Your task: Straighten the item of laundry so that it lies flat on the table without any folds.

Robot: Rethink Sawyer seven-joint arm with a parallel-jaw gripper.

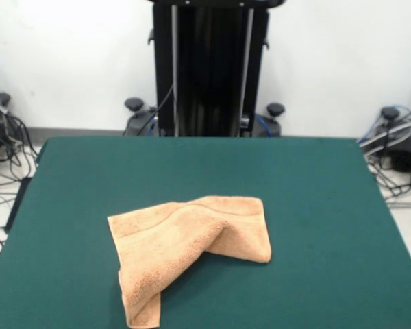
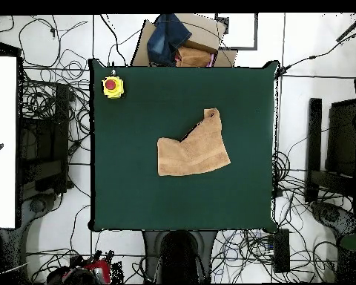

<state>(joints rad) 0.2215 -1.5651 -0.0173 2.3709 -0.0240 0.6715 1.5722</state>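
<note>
Gripper out of both views, finger state unknowable; towel (image 1: 192, 247) mid-table (image 1: 315, 185), folded over; best pinch the narrow folded-over flap, draw outward.

I see pedestal (image 1: 210, 68): black upright column | 2 pale vertical strips down its front | black knob-topped feet at base | dark cables trailing behind

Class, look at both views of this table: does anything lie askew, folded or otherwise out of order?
Yes: the towel near the middle of the green table is not flat. One part is folded over the rest, leaving a raised crease and a narrow flap that trails toward one table edge. From above its outline is irregular, not rectangular. Nothing looks spilled or damaged.
</note>
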